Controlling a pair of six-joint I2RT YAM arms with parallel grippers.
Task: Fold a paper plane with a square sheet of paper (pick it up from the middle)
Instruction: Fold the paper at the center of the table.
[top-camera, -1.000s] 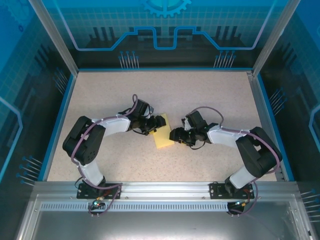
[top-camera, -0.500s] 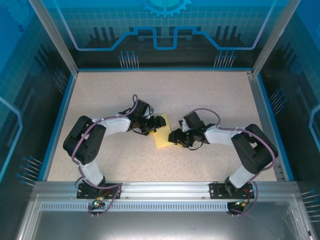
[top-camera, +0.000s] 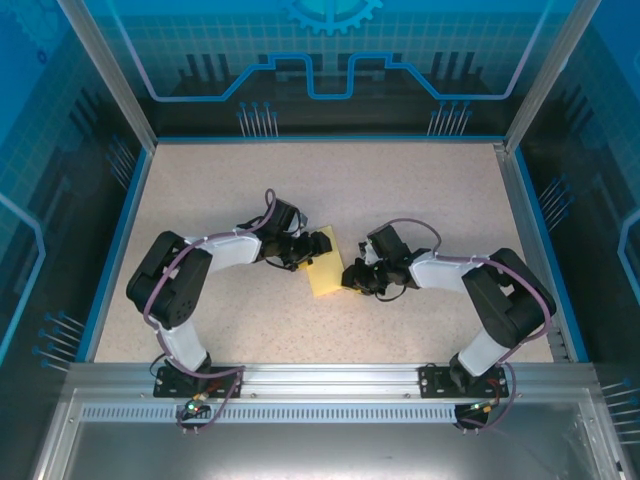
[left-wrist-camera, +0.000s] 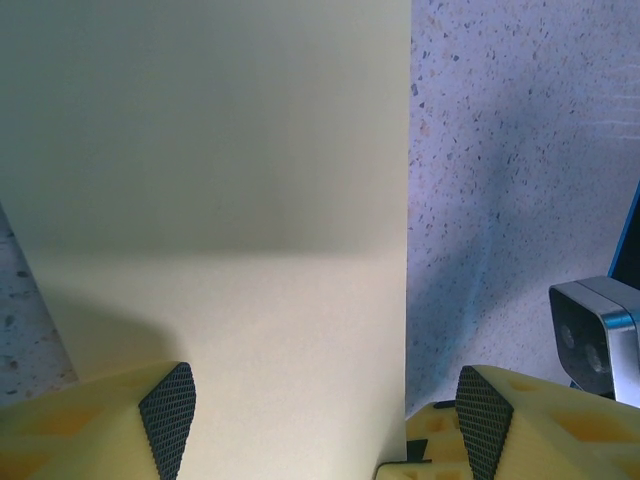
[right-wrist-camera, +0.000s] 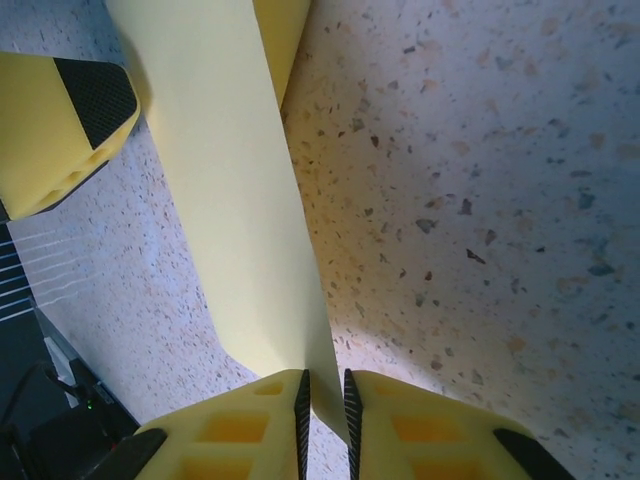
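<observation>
The square sheet of paper (top-camera: 326, 273) is pale yellow and lies mid-table between both arms. My left gripper (top-camera: 318, 244) stands open at its far-left edge. In the left wrist view the paper (left-wrist-camera: 220, 200) spreads out past my left gripper (left-wrist-camera: 325, 425), whose fingertips (left-wrist-camera: 167, 415) stand wide apart with the sheet between them. My right gripper (top-camera: 351, 275) is at the paper's right edge. In the right wrist view the jaws of my right gripper (right-wrist-camera: 325, 400) have closed to a narrow slit on the raised paper edge (right-wrist-camera: 240, 200).
Speckled beige tabletop (top-camera: 330, 190) lies all round, bounded by blue rails (top-camera: 120, 240) and a metal frame. The left gripper's yellow finger (right-wrist-camera: 65, 125) shows close beside the paper in the right wrist view. The right wrist's camera housing (left-wrist-camera: 595, 335) sits near my left gripper.
My right gripper has slid a little left onto the paper's right edge and its jaws have closed from wide to a narrow slit. The left arm has not moved.
</observation>
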